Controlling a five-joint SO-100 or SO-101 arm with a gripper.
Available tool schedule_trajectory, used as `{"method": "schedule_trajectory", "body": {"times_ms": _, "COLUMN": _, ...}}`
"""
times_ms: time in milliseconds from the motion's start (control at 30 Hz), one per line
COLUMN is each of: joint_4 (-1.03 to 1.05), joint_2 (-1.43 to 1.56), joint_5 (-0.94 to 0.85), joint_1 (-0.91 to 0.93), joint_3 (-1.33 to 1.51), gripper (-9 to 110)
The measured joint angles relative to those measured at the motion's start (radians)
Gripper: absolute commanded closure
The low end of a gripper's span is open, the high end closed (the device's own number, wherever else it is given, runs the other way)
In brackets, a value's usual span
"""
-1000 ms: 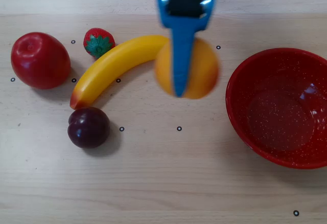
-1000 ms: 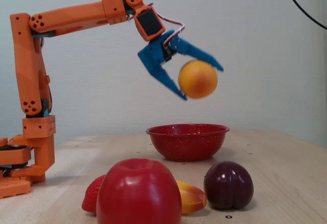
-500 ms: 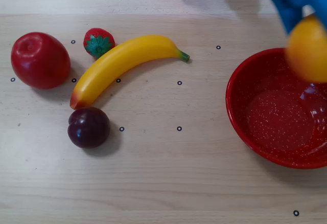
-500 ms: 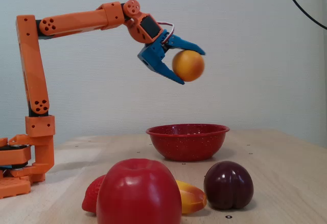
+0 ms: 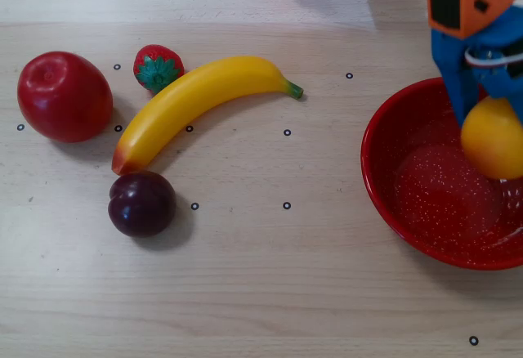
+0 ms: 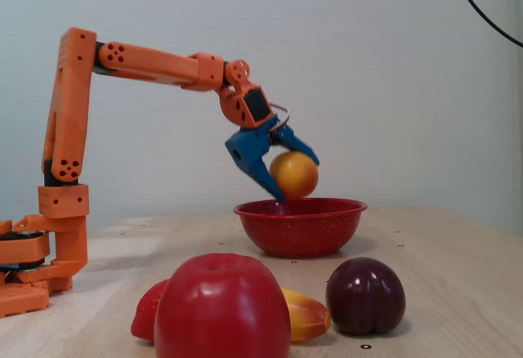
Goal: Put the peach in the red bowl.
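Observation:
The yellow-orange peach [image 5: 493, 138] [image 6: 294, 175] hangs between the blue fingers of my gripper [image 5: 489, 125] [image 6: 296, 180], which is shut on it. It sits just above the rim of the glossy red bowl [image 5: 400, 203] [image 6: 299, 225], over the bowl's far right part in the overhead view. In the fixed view the peach's underside is level with the bowl's rim, and the lower blue finger dips to the rim. The orange arm reaches in from the left.
On the wooden table to the left lie a red apple [image 5: 64, 96] [image 6: 222, 307], a strawberry [image 5: 158, 67], a banana [image 5: 192, 103] and a dark purple plum [image 5: 142, 203] [image 6: 365, 296]. The arm's orange base [image 6: 33, 260] stands at the far left.
The arm has lowered the peach from high above the table down to the bowl's rim, and carried it from over the banana's tip to over the bowl.

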Motion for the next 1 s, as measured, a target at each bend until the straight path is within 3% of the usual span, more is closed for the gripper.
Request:
{"method": "schedule_trajectory", "body": {"times_ms": 200, "joint_4": 0.015, "joint_2": -0.023, "joint_5": 0.031, "joint_1": -0.043, "joint_3": 0.0, "gripper": 55}}
{"method": "schedule_trajectory", "body": {"times_ms": 367, "joint_4": 0.057, "joint_2": -0.034, "joint_5": 0.031, "joint_1": -0.075, "joint_3": 0.0, "gripper": 53}}
{"method": "schedule_trajectory", "body": {"times_ms": 467, "joint_4": 0.057, "joint_2": -0.034, "joint_5": 0.037, "joint_1": -0.074, "joint_3": 0.0, "gripper": 59}}
{"method": "schedule_trajectory", "body": {"times_ms": 833, "joint_4": 0.058, "joint_2": 0.012, "joint_5": -0.025, "joint_1": -0.115, "joint_3": -0.067, "gripper": 99}}
{"method": "schedule_trajectory", "body": {"times_ms": 1000, "joint_4": 0.072, "joint_2": 0.143, "joint_5": -0.037, "joint_1": -0.163, "joint_3": -0.051, "gripper": 101}}
